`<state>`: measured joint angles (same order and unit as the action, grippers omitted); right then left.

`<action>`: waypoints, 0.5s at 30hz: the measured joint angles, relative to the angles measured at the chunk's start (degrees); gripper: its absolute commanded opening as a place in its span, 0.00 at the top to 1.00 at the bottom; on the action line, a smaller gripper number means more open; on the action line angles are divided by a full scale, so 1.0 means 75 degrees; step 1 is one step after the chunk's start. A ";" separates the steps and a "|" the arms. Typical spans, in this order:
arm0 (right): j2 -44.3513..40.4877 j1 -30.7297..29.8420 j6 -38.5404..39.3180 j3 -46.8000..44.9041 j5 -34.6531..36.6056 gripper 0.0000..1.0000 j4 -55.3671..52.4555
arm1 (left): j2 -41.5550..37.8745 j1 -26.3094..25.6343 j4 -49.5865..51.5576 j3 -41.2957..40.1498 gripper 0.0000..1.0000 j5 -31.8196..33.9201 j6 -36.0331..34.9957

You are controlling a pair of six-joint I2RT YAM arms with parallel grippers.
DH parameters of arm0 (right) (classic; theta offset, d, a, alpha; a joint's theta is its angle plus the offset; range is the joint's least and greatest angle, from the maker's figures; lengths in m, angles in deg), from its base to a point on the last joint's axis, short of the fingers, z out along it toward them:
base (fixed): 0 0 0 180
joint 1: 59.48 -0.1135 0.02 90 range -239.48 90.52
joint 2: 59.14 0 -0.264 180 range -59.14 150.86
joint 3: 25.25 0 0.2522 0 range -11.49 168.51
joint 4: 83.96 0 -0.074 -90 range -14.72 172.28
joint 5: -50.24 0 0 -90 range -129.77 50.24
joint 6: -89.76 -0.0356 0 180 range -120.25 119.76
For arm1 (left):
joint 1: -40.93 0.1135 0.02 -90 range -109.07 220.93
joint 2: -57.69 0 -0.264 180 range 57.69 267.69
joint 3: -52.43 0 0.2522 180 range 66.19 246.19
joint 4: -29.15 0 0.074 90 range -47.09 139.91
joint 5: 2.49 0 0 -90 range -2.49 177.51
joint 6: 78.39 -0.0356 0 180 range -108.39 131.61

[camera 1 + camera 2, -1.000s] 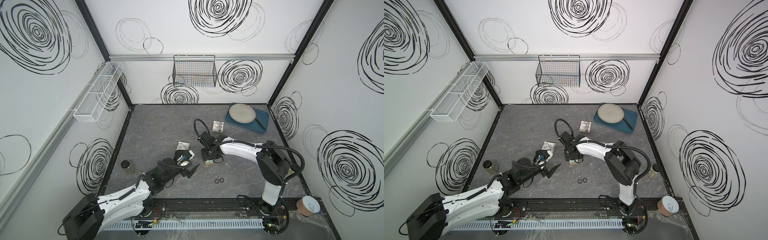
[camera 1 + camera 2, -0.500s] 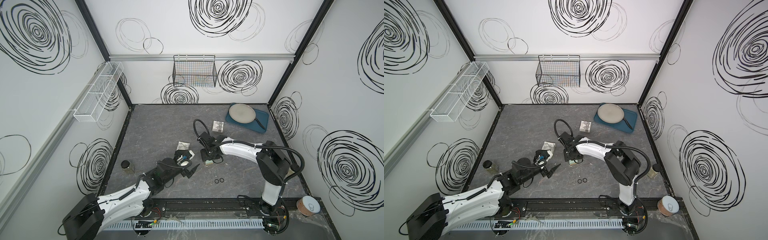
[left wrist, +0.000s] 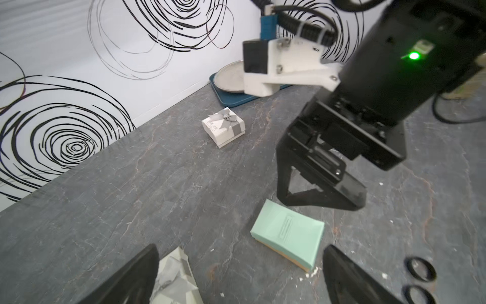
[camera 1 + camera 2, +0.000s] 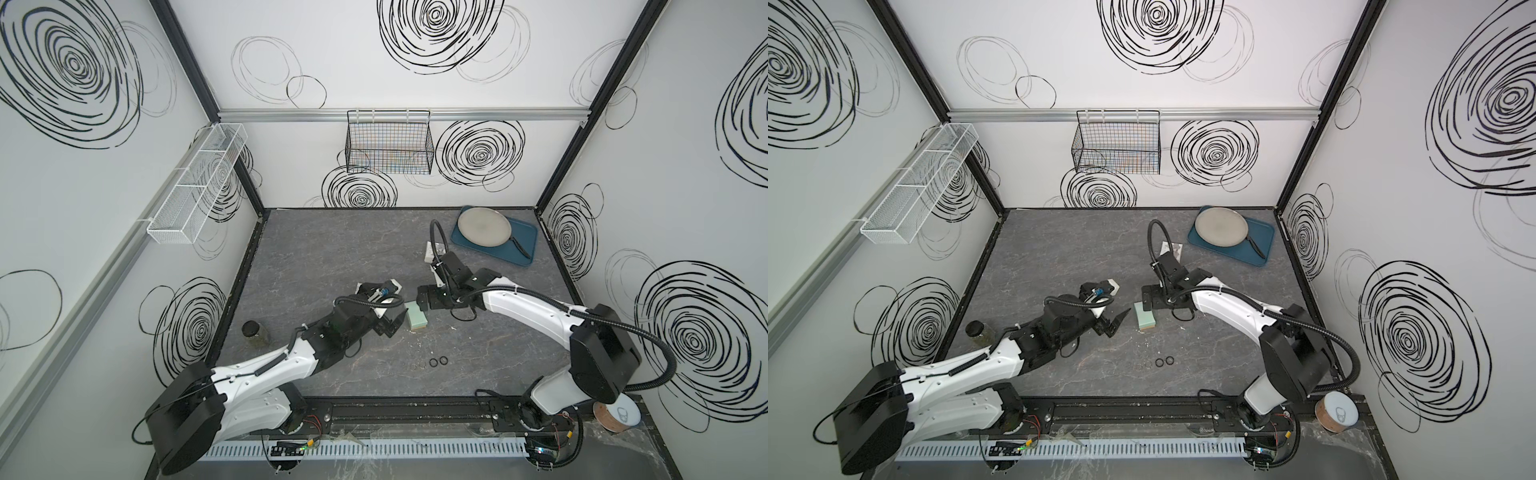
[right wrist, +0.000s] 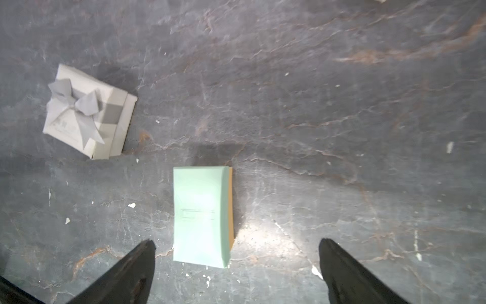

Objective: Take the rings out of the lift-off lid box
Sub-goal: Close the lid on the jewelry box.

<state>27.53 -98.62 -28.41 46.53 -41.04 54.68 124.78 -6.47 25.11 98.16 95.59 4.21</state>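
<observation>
The lift-off lid box (image 4: 417, 319) (image 4: 1145, 321) is mint green with a tan base edge and lies shut on the table. In the right wrist view the box (image 5: 201, 215) reaches between the fingers of my open right gripper (image 5: 236, 242) (image 4: 424, 300), which hovers just behind it. My left gripper (image 3: 240, 248) (image 4: 1117, 323) is open to its left, with nothing held. Two black rings (image 4: 438, 361) (image 3: 420, 268) and faint pale rings (image 4: 417, 366) lie loose on the table nearer the front.
One grey bow box (image 3: 223, 126) (image 4: 430, 251) stands further back; another (image 5: 86, 113) (image 3: 173, 279) sits by my left fingers. A pan (image 4: 484, 227) on a blue tray (image 4: 521, 253) is back right. A jar (image 4: 254, 332) stands at the left edge.
My right gripper has opened wide, let go of the mint box and drawn back a little. The left arm has moved a little.
</observation>
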 measured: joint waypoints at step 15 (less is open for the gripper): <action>-0.0265 0.0364 0.0717 -0.1553 -0.0953 0.00 0.1113 | 0.2576 -0.0498 0.1955 0.1845 0.00 0.1230 0.0003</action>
<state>25.54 -95.89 -23.03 34.88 -48.19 63.03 144.10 -10.21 39.77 112.00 104.81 4.24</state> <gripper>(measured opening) 0.999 0.997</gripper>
